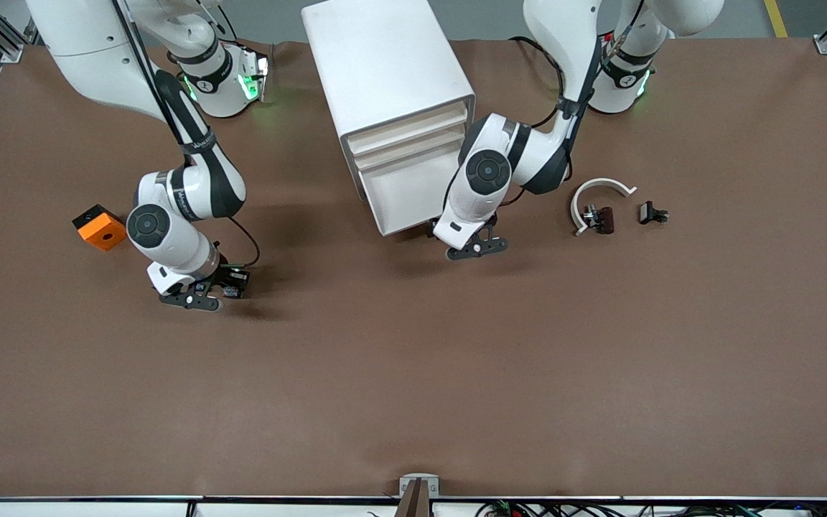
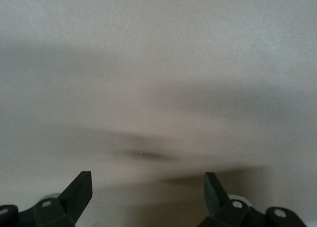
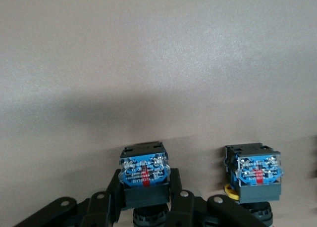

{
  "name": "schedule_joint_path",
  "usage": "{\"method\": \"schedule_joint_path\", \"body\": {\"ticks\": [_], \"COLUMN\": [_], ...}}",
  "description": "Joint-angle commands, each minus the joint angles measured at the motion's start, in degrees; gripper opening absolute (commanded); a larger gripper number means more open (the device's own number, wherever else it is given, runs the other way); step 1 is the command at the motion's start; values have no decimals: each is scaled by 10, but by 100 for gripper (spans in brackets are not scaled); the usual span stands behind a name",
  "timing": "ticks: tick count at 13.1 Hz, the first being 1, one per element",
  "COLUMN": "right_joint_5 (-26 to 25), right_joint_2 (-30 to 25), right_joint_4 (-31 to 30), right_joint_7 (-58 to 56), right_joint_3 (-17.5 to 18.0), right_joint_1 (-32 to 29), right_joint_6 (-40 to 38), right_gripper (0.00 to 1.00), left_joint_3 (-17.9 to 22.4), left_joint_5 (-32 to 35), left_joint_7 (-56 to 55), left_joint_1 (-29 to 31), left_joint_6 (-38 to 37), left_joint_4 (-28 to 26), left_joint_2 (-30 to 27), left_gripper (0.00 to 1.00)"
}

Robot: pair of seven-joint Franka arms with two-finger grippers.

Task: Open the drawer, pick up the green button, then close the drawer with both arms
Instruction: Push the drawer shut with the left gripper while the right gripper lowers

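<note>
Status, reading the front view as a clock face with the white cabinet point(image 1: 385, 79) at 12.

- Right gripper point(image 1: 194, 298) is at about 8 o'clock, low over the brown table point(image 1: 413, 388), toward the right arm's end. In the right wrist view its fingers point(image 3: 176, 195) are pressed onto a push button point(image 3: 143, 168), pinching the black body just under the clear blue terminal block. The fingers hide the cap, so we cannot tell its colour. We also cannot tell if the button touches the table.
- A yellow-capped push button point(image 3: 255, 177) stands on the table just beside the held one, apart from the fingers. A sliver of yellow shows at its base.
- Left gripper point(image 1: 477, 248) sits just past centre toward 1 o'clock, low over bare table, just beside the drawer's corner at the left arm's end. The left wrist view shows its fingertips point(image 2: 79, 187) spread wide with nothing between them.
- Drawer point(image 1: 406, 192), the lowest one, appears pulled out of the cabinet front, with the upper drawers flush above it. We see nothing in it from here.
- Orange block point(image 1: 100, 227) is at 9 o'clock, near the right arm's elbow.
- White curved piece point(image 1: 596, 195) is at 2 o'clock, with a small dark part point(image 1: 602, 220) touching it and a black clip-like part point(image 1: 652, 213) near it.
</note>
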Motion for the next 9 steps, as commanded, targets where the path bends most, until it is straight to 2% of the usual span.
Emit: {"method": "schedule_joint_path", "body": {"ticks": [1,5,9], "right_joint_5": [8,8,8], "right_joint_2": [-9,-11,-11], "right_joint_4": [-14,-18,-19], "right_joint_7": [-8,0,0], "right_joint_3": [4,5,4], "right_joint_1": [-2,1,4], "right_joint_6": [6,6,6], "right_gripper": [0,0,0], "left_joint_3": [-16,-50,-100], "left_joint_5": [-9,-9,-9], "left_joint_7": [-48,-93,-169], "left_joint_1": [-4,-4,-4], "left_joint_6": [3,-2,-3], "left_joint_4": [12,10,11], "left_joint_2": [5,2,-4], "left_gripper": [100,100,100]}}
